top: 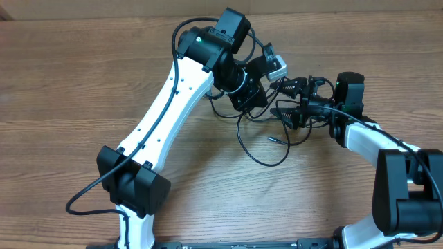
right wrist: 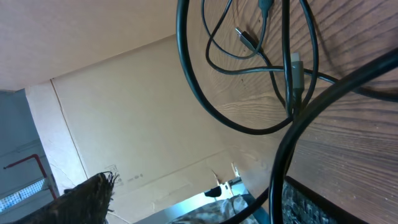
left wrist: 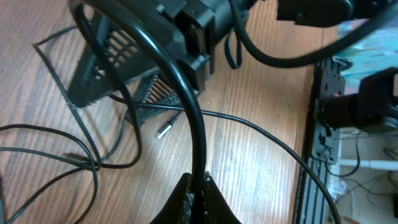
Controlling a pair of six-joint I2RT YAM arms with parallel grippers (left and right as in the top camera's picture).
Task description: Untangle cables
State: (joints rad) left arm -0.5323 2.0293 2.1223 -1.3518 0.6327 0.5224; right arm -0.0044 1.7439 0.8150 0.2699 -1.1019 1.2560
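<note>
Thin black cables [top: 266,164] lie in loose loops on the wooden table, one small plug end [top: 274,140] inside the loop. My left gripper [top: 243,97] hangs over the tangle at the back. In the left wrist view it [left wrist: 199,188] is shut on one cable [left wrist: 198,137], which rises from the jaws and curves up to the left. My right gripper [top: 284,101] points left at the tangle, open. In the right wrist view its fingers [right wrist: 84,199] stand wide apart, and a cable [right wrist: 280,168] runs between them, close to the right finger. Further loops [right wrist: 181,50] with plug ends [right wrist: 249,38] lie beyond.
The two grippers are close together over the tangle, the right one's open fingers [left wrist: 99,68] showing in the left wrist view. A thicker black wire [top: 90,197] trails from the left arm's base. A cardboard wall [right wrist: 124,106] stands behind the table.
</note>
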